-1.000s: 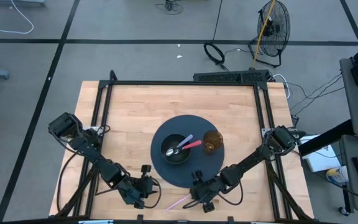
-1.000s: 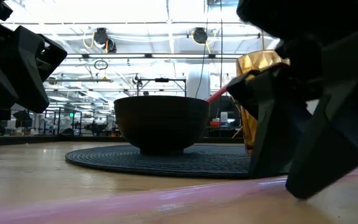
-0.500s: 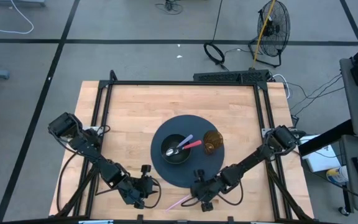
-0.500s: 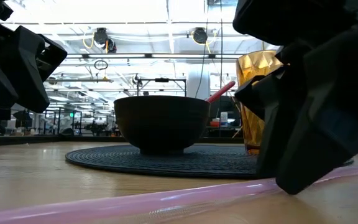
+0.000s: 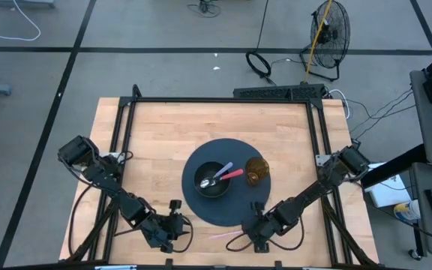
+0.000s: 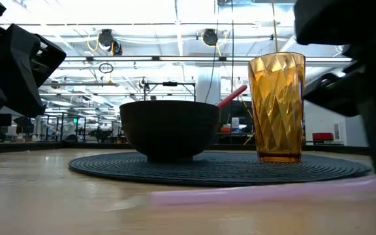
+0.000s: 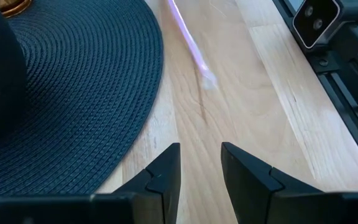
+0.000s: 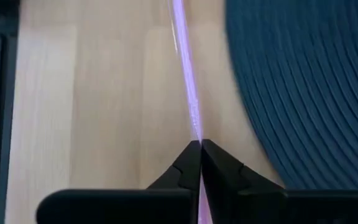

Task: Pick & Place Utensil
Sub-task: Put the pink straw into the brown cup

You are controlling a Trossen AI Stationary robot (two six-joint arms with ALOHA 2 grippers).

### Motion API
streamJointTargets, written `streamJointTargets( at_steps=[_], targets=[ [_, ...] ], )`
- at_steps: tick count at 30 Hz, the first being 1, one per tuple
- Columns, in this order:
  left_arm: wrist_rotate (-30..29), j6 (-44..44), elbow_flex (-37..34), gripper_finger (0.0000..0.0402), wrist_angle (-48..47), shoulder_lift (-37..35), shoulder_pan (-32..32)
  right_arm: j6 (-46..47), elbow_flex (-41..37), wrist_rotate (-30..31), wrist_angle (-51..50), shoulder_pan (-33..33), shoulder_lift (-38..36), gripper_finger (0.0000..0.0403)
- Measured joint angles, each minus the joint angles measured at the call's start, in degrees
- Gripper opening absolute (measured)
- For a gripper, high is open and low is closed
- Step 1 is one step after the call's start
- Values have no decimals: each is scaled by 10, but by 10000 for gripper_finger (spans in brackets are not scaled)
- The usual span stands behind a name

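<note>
A thin pink utensil (image 8: 184, 68) lies low over the wood near the table's front edge, just off the round dark mat (image 5: 226, 191); it also shows in the high view (image 5: 227, 235) and the left wrist view (image 7: 188, 37). My right gripper (image 8: 199, 148) is shut on its right end. My left gripper (image 7: 201, 163) is open beside the mat's near left rim, short of the utensil, touching nothing. On the mat stand a dark bowl (image 5: 211, 181) with utensils in it and an amber glass (image 5: 257, 171). My right gripper pinches the pink utensil's end toward the table's right (image 8: 196, 134) between its two fingertips. The fingers come low from the right and lie along the utensil, which runs straight on ahead of them. Whether its free end rests on the wood, I cannot tell.
A black frame rail and a small camera block (image 7: 319, 22) run along the table's near edge, close behind the utensil. The bowl (image 6: 168, 127) and glass (image 6: 277, 108) stand farther in on the mat. Bare wood (image 5: 156, 135) lies to the far left.
My right gripper has shut on the pink utensil and gone toward the table's right edge. The utensil has been drawn to the right with it, along the mat's near rim.
</note>
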Motion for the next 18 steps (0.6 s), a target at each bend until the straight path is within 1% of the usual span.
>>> streamJointTargets(
  at_steps=[3,9,14,18],
  targets=[
    [-1,-1,0,122,0,0,0,36,0,-21,-62,1,-21,10],
    [-1,-5,0,122,0,0,0,75,0,-39,-131,3,-39,11],
    [-1,-5,0,122,0,0,0,98,-15,-81,-134,7,-39,14],
    [-1,-3,0,122,0,0,0,111,-34,-135,-110,7,-39,23]
  ],
)
